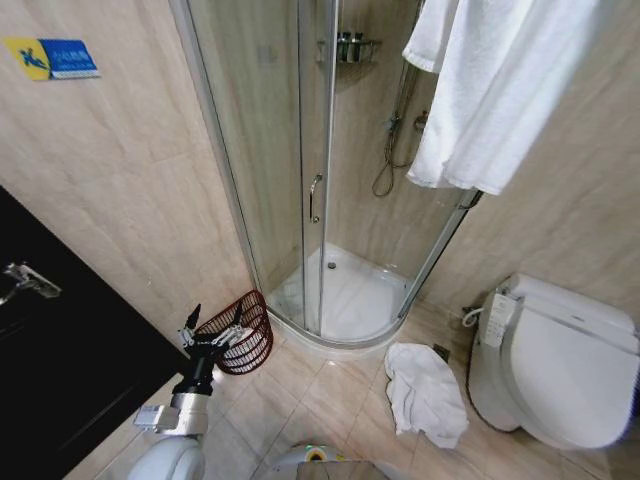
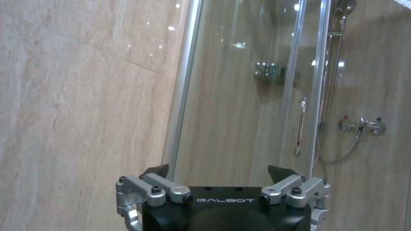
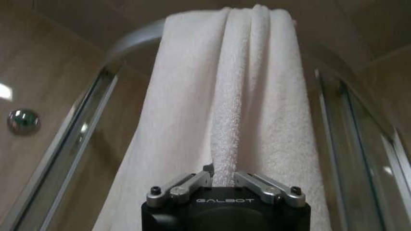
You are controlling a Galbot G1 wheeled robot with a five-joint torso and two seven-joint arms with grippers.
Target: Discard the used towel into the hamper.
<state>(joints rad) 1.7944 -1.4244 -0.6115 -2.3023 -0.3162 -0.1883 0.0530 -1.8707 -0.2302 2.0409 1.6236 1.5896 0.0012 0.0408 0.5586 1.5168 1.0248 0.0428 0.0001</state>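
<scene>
The right end effector [image 3: 222, 180] has closed its fingers on a fold of the hanging white towel [image 1: 500, 90] draped over the shower enclosure's top rail, so carrying and dropping remain; the hamper [image 1: 243, 332] waits on the floor by the wall, the left end effector [image 1: 212, 335] spread open and empty before it

Hamper [image 1: 243, 335] showing dark reddish-brown, open weave. Towel hanging over shower rail [image 1: 500, 80] showing plain white, looped terry texture; second towel [image 1: 425, 392] crumpled on floor, also white. Wall tiles [image 1: 120, 190] running beige with faint veining. Toilet [image 1: 560, 360] gleaming white. Left gripper [image 1: 213, 337] showing black body, silver links. Sign [image 1: 50, 58] showing blue with yellow.
</scene>
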